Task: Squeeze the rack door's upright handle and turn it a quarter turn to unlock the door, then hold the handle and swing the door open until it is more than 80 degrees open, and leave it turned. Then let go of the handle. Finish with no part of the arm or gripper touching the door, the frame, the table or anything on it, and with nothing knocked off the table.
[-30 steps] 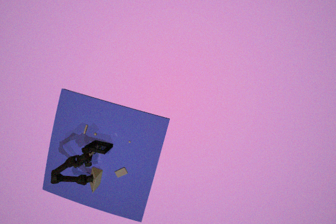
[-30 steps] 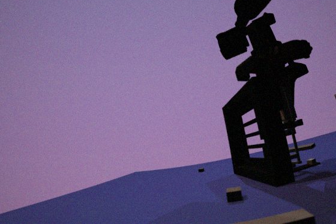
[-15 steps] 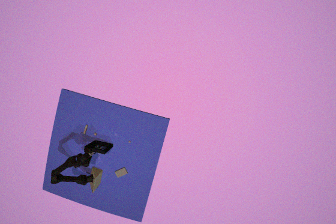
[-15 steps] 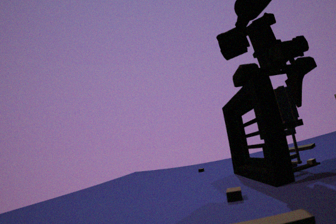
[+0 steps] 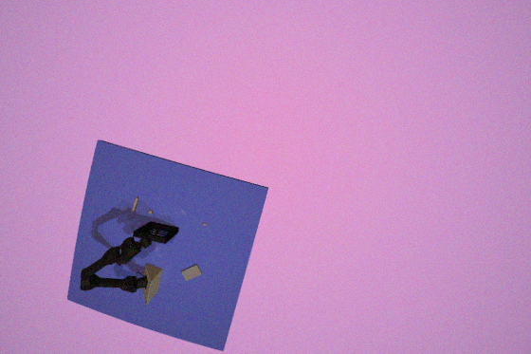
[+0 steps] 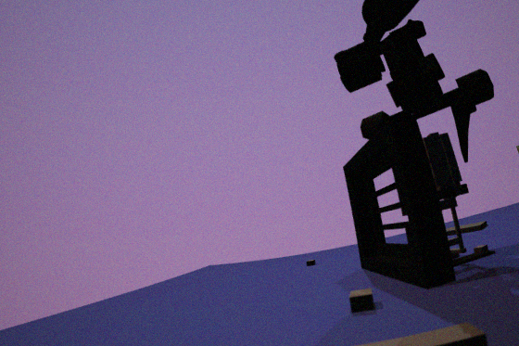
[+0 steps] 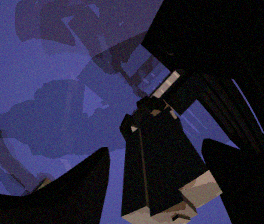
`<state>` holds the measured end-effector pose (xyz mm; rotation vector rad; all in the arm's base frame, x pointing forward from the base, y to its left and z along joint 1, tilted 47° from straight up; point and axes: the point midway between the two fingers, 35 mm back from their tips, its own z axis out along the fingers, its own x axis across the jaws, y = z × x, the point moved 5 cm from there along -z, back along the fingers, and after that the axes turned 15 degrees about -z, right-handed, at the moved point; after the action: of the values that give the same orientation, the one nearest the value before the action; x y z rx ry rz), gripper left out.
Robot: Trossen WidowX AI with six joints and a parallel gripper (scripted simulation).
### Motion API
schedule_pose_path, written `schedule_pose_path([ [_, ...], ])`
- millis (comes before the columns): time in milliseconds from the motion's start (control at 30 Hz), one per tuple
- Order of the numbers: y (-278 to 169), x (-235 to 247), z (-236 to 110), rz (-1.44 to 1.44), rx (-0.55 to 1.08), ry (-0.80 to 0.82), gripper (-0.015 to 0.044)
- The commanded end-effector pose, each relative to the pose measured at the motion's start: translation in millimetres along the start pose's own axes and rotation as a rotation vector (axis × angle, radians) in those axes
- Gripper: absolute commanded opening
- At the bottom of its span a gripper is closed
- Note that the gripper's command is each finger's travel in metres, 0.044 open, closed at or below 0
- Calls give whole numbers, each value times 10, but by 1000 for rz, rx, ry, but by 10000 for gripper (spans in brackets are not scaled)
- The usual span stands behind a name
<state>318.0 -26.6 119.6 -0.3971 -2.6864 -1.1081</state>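
The rack frame (image 5: 167,235) (image 6: 428,235) (image 7: 208,40) stands upright and black. The upright handle (image 6: 444,156) (image 7: 158,165) is a dark block with pale end faces in the wrist view, at the rack's right side in the exterior view. My gripper (image 6: 436,181) (image 7: 157,149) is open, pointing down from above, with the handle between its spread fingers and gaps on both sides in the wrist view. In the exterior view one finger hangs right of the handle; the other is lost against the black frame. The door is too dark to separate from the frame, so its angle cannot be told.
A flat block (image 5: 192,271) (image 6: 468,227), a stick (image 5: 135,204) and small cubes (image 5: 151,212) (image 5: 205,224) (image 6: 361,301) lie on the blue table (image 5: 213,193). A tan wedge-like piece (image 5: 153,283) is by one end of the arm.
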Motion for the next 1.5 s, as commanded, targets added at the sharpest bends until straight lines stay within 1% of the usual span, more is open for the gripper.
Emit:
schedule_pose_path([
  [0, 6, -8, 2, 191, -3, -1, 295],
  [1467, 10, -6, 5, 2372, -1, 5, 295],
])
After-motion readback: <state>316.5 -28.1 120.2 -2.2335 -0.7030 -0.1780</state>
